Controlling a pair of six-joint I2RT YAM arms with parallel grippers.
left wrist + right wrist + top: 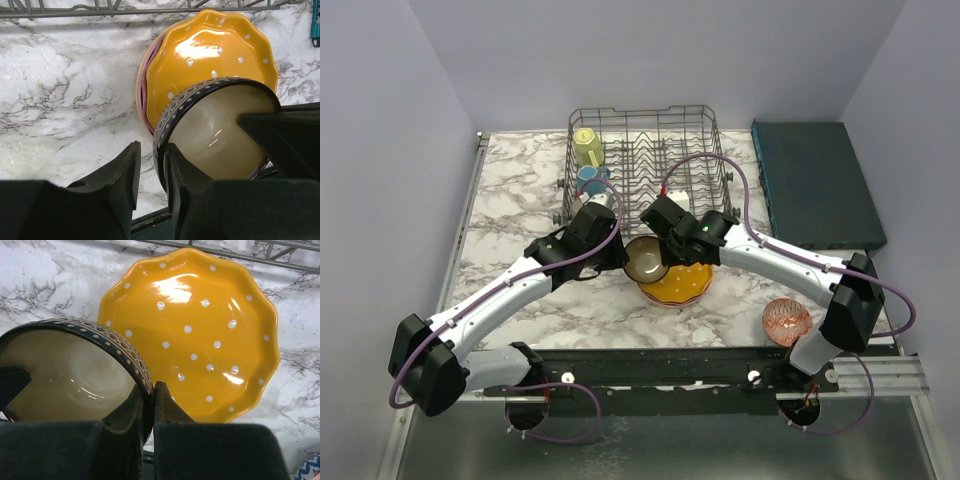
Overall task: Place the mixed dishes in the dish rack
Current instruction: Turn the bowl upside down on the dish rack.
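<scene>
Presently held: dark brown round ceramic bowl (pixel 645 258), at the centre of the top view between the two grippers, its opening facing up.
Bowl's look: glossy cream inside, with a dark outer band under the rim that carries a pale lattice-and-dot pattern.
Right gripper (pixel 148 392): fingers pressed together on the bowl's wall, one inside and one outside, at the lower middle of its wrist view.
Left gripper (pixel 152 147): fingers narrowly parted astride the opposite rim. A sliver of marble shows between the outer finger and the wall, so it is not clamped.
Under the bowl: orange scalloped white-dotted plate (pixel 688 287), flat, just below centre in the top view. Whether the bowl touches it cannot be told.
Beneath that: pink scalloped plate (pixel 142 90), with only its edge showing at the orange plate's left side.
Rack: grey wire dish rack (pixel 640 112), upper centre of the top view, just above the grippers.
In the rack: yellow mug (pixel 587 147) and blue mug (pixel 592 180), at its left end.
Lower right: red-patterned small bowl (pixel 786 322), beside the right arm and well apart from the plates.
Corner of right wrist view: blue-white small bowl (pixel 307 467), mostly cut off.
Surface: white-grey marbled tabletop (pixel 510 200).
Upper right: flat dark teal box (pixel 815 185).
</scene>
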